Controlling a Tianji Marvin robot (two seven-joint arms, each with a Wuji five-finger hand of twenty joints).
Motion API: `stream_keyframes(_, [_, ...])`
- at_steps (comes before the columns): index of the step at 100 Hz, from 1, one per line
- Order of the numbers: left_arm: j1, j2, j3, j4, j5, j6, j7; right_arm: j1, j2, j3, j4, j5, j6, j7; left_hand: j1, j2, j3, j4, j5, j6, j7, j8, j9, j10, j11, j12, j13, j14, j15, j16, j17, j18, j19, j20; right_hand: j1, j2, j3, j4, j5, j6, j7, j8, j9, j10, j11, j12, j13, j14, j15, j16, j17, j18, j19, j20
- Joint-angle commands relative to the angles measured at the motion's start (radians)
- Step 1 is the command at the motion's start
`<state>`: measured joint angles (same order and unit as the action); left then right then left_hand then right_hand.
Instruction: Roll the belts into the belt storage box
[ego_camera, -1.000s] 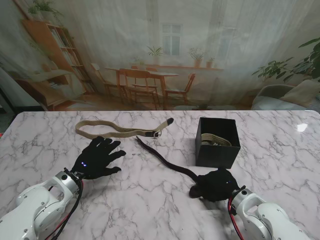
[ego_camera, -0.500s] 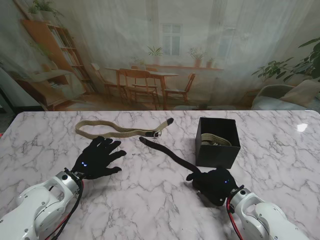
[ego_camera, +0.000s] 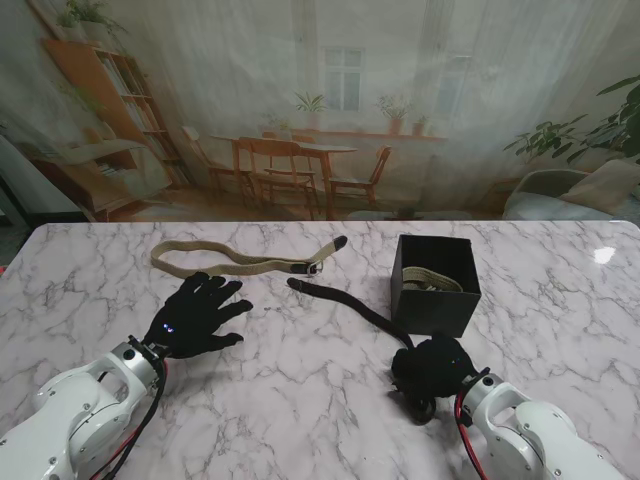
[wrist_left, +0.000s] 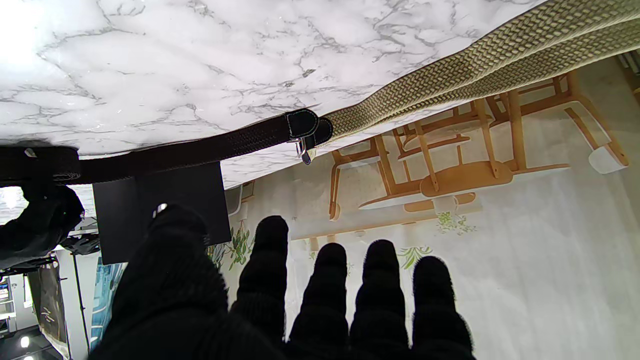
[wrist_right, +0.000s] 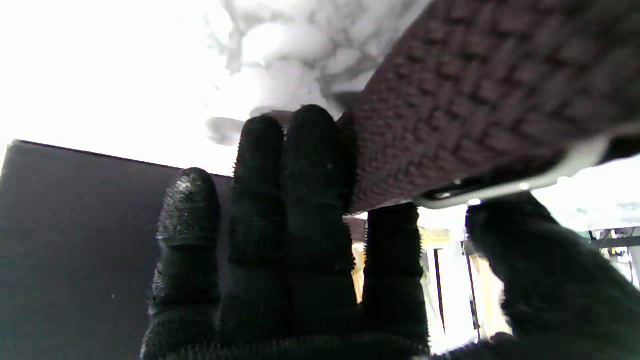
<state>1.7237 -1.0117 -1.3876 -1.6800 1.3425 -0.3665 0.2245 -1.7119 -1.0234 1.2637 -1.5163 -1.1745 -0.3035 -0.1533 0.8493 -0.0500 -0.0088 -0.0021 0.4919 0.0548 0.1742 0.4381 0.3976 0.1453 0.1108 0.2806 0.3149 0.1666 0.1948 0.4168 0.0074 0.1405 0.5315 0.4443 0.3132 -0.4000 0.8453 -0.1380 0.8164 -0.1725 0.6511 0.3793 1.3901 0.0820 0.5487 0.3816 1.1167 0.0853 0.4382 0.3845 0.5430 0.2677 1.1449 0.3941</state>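
A dark woven belt (ego_camera: 345, 301) trails across the marble table from mid-table to my right hand (ego_camera: 432, 369), which is shut on its buckle end near the table's near edge. In the right wrist view the dark belt (wrist_right: 475, 95) lies across the fingers (wrist_right: 300, 165), its metal buckle against the thumb. A tan belt (ego_camera: 235, 262) lies stretched out farther from me on the left. My left hand (ego_camera: 195, 315) hovers open above the table, just nearer to me than the tan belt. The black storage box (ego_camera: 435, 283) holds a rolled tan belt (ego_camera: 432, 280).
The box stands just beyond my right hand. In the left wrist view the dark belt's tip (wrist_left: 302, 125) meets the tan belt (wrist_left: 475, 75), with the box (wrist_left: 160, 200) behind. The table's (ego_camera: 300, 400) far edge runs behind both belts.
My right hand has drawn the dark belt to the right and toward me; the belt's free end has slid right across the table. The left hand has stayed put.
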Motion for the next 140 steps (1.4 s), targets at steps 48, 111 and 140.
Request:
stream_keyframes(48, [0.0, -0.001, 0.002, 0.002, -0.004, 0.001, -0.011, -0.094, 0.033, 0.138, -0.257, 0.104, -0.067, 0.584, 0.025, 0.053, -0.019, -0.015, 0.008, 0.021, 0.003, 0.009, -0.023, 0.02, -0.004, 0.01, -0.008, 0.011, -0.013, 0.003, -0.017, 0.027, -0.027, 0.002, 0.031, -0.167, 0.47, 0.197, -0.369, 0.391, -0.225, 0.047, -0.434, -0.088, -0.432, -0.268, -0.399, -0.177, -0.309, -0.246, -0.222, -0.086, -0.141, -0.112])
stream_keyframes(111, [0.0, -0.001, 0.001, 0.002, -0.002, 0.002, -0.008, -0.087, 0.034, 0.108, -0.224, -0.063, -0.061, 0.49, 0.028, 0.054, -0.019, -0.015, 0.007, 0.021, 0.004, 0.008, -0.025, 0.019, -0.003, 0.01, -0.007, 0.013, -0.012, 0.003, -0.017, 0.027, -0.025, 0.002, 0.249, -0.12, 0.203, 0.05, -0.296, 0.179, -0.111, 0.19, -0.363, -0.148, -0.336, -0.216, -0.299, -0.155, -0.254, -0.22, -0.166, -0.102, -0.147, -0.134])
stream_keyframes(140, [-0.001, -0.001, 0.001, 0.003, -0.001, 0.002, -0.004, -0.095, 0.027, 0.093, -0.197, -0.061, -0.037, 0.394, 0.027, 0.054, -0.02, -0.015, 0.007, 0.022, 0.004, 0.008, -0.028, 0.019, -0.003, 0.01, -0.008, 0.012, -0.012, 0.003, -0.017, 0.028, -0.024, 0.001, 0.211, -0.191, 0.094, -0.079, -0.091, -0.091, 0.401, 0.083, -0.733, 0.086, -0.231, -0.087, -0.351, 0.032, -0.214, -0.072, -0.185, 0.163, -0.119, -0.034])
